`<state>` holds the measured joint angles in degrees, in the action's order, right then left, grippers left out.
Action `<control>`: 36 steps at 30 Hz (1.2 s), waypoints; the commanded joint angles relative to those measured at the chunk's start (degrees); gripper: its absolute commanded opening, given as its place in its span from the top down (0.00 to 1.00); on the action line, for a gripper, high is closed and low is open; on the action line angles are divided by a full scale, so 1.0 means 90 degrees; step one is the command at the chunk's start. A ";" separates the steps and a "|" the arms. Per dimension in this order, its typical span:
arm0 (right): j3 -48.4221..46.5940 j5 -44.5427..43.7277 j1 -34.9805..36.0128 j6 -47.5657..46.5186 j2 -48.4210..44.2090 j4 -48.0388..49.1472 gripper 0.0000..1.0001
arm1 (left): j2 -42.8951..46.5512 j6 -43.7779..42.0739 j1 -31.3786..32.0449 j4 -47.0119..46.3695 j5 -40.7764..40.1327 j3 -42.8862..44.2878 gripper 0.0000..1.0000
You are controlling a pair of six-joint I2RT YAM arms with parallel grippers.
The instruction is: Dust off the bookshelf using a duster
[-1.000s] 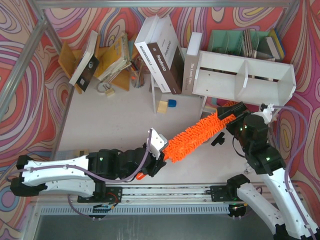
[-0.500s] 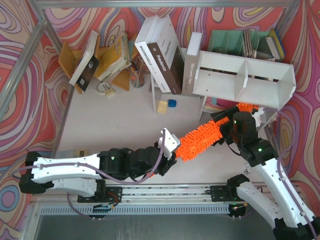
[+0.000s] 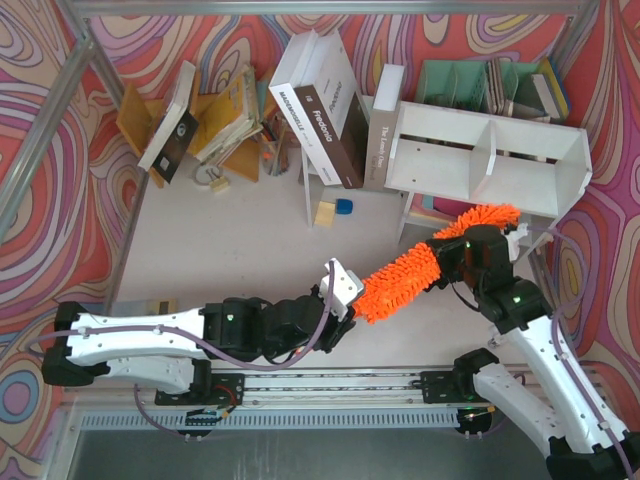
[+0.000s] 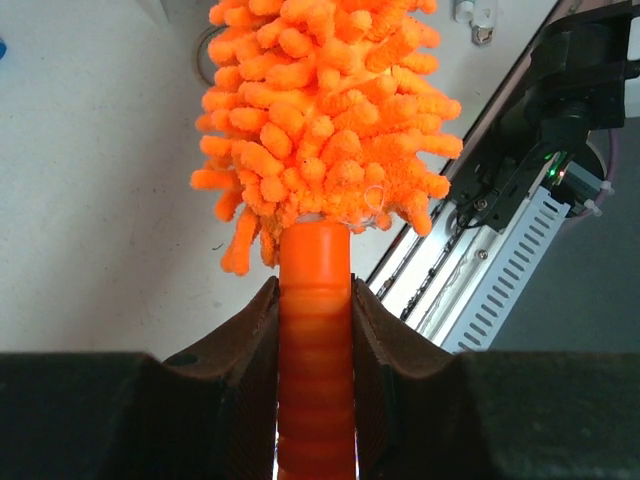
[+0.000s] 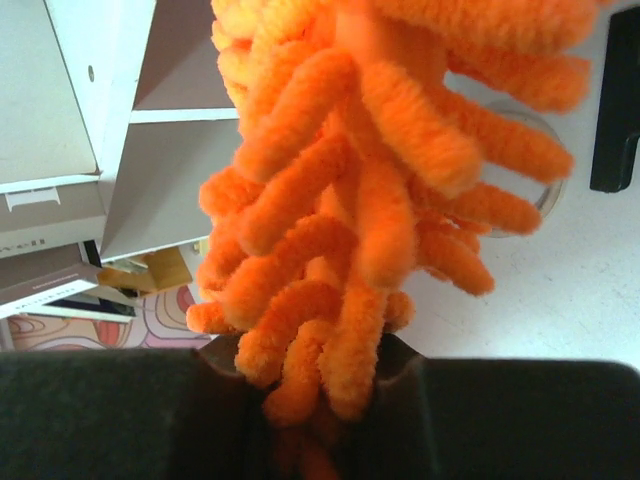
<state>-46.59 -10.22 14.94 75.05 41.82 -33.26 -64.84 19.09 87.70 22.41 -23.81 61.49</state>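
Note:
The orange duster (image 3: 400, 280) stretches slantwise between my two arms in the top view. My left gripper (image 3: 338, 302) is shut on its smooth orange handle (image 4: 315, 330), with the fluffy head (image 4: 330, 120) just beyond the fingers. My right gripper (image 3: 455, 252) is shut on the shaggy head (image 5: 360, 180), and strands bulge out between its jaws (image 5: 315, 370). The head's tip (image 3: 490, 215) pokes out past the right gripper, just in front of the white bookshelf (image 3: 565, 170). The bookshelf (image 5: 100, 100) lies at the upper left of the right wrist view.
Large books (image 3: 320, 110) lean beside the bookshelf's left end. A mint-green organizer (image 3: 480, 85) stands behind it. A wooden rack with books (image 3: 200, 120) is at the back left. Small blue (image 3: 343, 206) and wooden (image 3: 324, 213) blocks lie mid-table. The arms' rail (image 3: 330, 385) lines the near edge.
My right gripper has shut on the duster's head. My left arm has pushed the duster rightward, so its tip now sticks out past the right gripper toward the bookshelf.

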 commanded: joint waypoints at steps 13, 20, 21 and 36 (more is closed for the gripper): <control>0.0524 -0.0411 0.0003 0.1734 -0.0679 -0.0663 0.94 | 0.0785 0.0160 0.0022 0.1512 -0.2647 0.0767 0.13; 0.0854 -0.0266 0.0003 0.2675 -0.0608 -0.1159 0.95 | 0.1502 -0.0051 0.0014 0.1099 -0.3811 0.0510 0.02; 0.0946 -0.0253 0.0001 0.2758 -0.0585 -0.1093 0.95 | 0.1571 -0.0093 0.0007 0.1012 -0.3841 0.0430 0.02; 0.1642 -0.0415 0.0088 0.3130 0.1344 0.1268 0.92 | 0.1362 -0.0093 -0.0022 0.0803 -0.3780 0.0090 0.02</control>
<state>-31.00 -12.23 15.11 101.16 49.67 -31.48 -52.16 19.16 87.77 31.51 -56.64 63.31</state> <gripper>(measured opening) 0.268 0.984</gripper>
